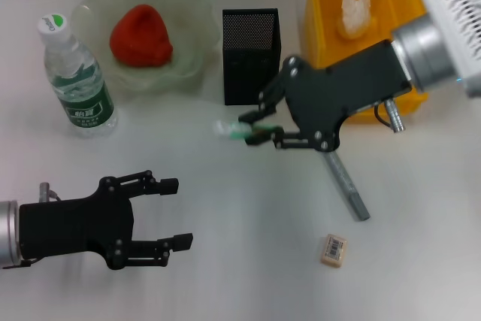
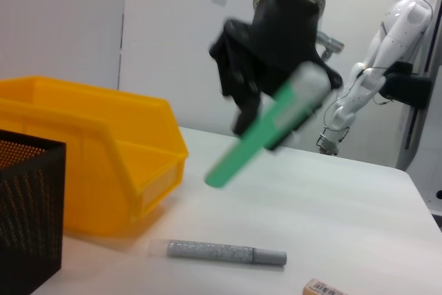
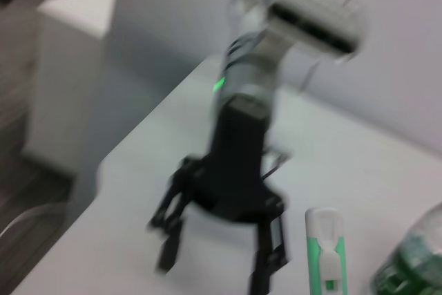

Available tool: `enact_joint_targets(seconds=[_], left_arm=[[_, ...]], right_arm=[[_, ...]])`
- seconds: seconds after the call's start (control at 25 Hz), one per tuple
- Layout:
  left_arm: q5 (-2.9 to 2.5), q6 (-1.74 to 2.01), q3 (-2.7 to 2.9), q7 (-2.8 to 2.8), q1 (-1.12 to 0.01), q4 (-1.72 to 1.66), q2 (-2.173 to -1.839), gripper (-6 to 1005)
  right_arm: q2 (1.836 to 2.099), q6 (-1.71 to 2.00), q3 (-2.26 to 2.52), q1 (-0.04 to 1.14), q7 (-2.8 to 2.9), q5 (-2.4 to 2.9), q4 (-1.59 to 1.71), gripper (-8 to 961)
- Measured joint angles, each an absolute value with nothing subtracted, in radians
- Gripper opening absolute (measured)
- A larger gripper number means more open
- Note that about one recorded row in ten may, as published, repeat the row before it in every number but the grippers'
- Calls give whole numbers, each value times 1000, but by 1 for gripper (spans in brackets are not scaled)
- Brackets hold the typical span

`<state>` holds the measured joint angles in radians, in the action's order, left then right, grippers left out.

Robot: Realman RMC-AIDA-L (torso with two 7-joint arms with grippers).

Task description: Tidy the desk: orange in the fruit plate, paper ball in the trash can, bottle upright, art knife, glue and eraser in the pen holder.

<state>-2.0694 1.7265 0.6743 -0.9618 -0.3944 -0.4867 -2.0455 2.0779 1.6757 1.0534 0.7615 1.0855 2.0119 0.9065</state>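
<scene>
My right gripper [image 1: 252, 127] is shut on the green-and-white art knife [image 1: 228, 129], holding it off the table just in front of the black mesh pen holder [image 1: 251, 54]. In the left wrist view the art knife hangs tilted in that gripper. The grey pen-like stick [image 1: 346, 186] lies on the table below my right arm, and the eraser [image 1: 334, 249] is nearer the front. A reddish orange [image 1: 141, 35] sits in the green fruit plate [image 1: 192, 5]. The bottle [image 1: 79, 80] stands upright. A paper ball [image 1: 355, 13] lies in the yellow trash can [image 1: 323, 5]. My left gripper [image 1: 176, 213] rests open at the front left.
The yellow bin [image 2: 103, 150] stands close beside the pen holder [image 2: 27, 212], with the grey pen-like stick in front of it. A white robot [image 2: 387, 53] stands behind the table's far edge.
</scene>
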Motion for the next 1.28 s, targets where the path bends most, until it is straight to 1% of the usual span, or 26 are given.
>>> enact_joint_targets(seconds=[0.24,0.4,0.6,0.68,0.84,1.04,1.28], left_arm=[[-2071,1719,677,-963,-407,-483,-2048,843],[-2070,1719,672,-961,-408,-488,-2058,843],[-2068,1719,664,-962,-413,-483,-2062,843],[-2054,1718,640,-960,-416,-468,-2067,843],[-2021,1713,631,-953,-417,-439,-2068,843],[-1893,1683,629,-878,-391,-365,-2067,843],[-1796,1666,627,-867,-361,-338,-2067,843]], right_arm=[[2077,1674,901,749,1007,1951,754,167],[2077,1654,805,739,915,1857,594,167],[2077,1589,799,737,903,1784,501,167],[2077,1584,799,736,903,1764,491,167],[2078,1539,798,727,913,1667,455,168],[2080,1473,800,729,919,1556,417,168],[2083,1353,807,765,965,1469,375,168]])
